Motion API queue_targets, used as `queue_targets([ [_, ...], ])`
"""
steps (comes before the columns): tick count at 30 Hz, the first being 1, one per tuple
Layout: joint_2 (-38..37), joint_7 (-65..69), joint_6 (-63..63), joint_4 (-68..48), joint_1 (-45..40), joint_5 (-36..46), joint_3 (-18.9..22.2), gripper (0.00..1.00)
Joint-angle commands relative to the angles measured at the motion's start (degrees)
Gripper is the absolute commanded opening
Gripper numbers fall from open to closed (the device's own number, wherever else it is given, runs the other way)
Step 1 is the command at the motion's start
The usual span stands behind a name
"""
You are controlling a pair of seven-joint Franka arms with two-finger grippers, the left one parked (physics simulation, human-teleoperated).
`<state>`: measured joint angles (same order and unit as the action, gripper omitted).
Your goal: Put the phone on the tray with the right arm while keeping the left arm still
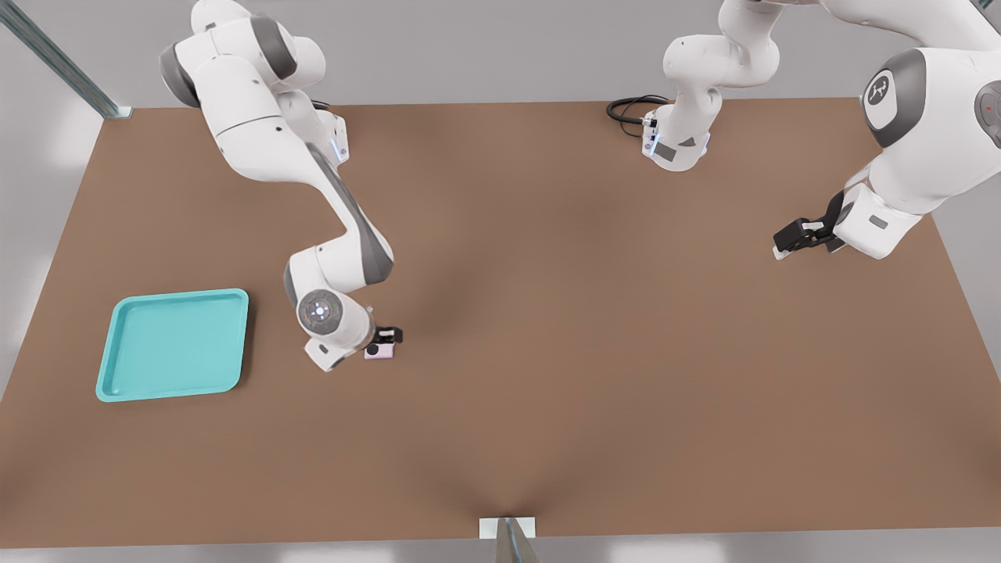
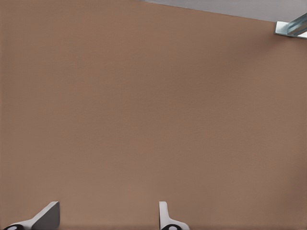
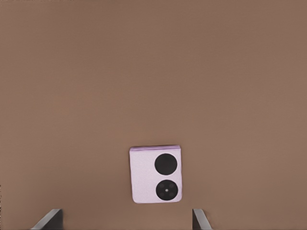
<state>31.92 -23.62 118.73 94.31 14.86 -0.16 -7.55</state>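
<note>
The pale pink phone [image 1: 379, 352] lies flat on the brown table, its two black lenses facing up in the right wrist view [image 3: 156, 175]. My gripper [image 1: 385, 339] hovers just over it, low above the table. It is open: the two fingertips [image 3: 49, 219] stand wide apart on either side of the phone and do not touch it. The turquoise tray [image 1: 174, 344] sits flat toward the front view's left, a short way from the phone, with nothing in it.
The brown table [image 1: 547, 328] stretches widely to the front view's right of the phone. A black cable [image 1: 629, 109] coils at the far edge. A metal bracket [image 1: 508, 538] sits at the near edge and a metal rail [image 1: 62, 62] at the far left corner.
</note>
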Motion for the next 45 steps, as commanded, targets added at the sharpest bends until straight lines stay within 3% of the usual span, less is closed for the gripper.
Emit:
queue_targets([
  [1, 0.9, -19.4, 6.1, 0.1, 0.0, 1.3, 0.0, 1.00],
  [10, 2.0, -11.7, 15.8, 8.0, -2.9, 1.0, -3.4, 1.00],
  [22, 3.2, 0.7, 19.0, 10.8, -4.0, 1.0, -3.3, 1.00],
  [42, 5.2, 7.6, 24.4, 14.3, -5.2, 1.1, -2.6, 1.00],
  [44, 5.1, 7.6, 24.4, 14.3, -5.2, 1.1, -2.6, 0.78],
  [45, 5.1, 7.6, 24.4, 14.3, -5.2, 1.1, -2.6, 0.72],
])
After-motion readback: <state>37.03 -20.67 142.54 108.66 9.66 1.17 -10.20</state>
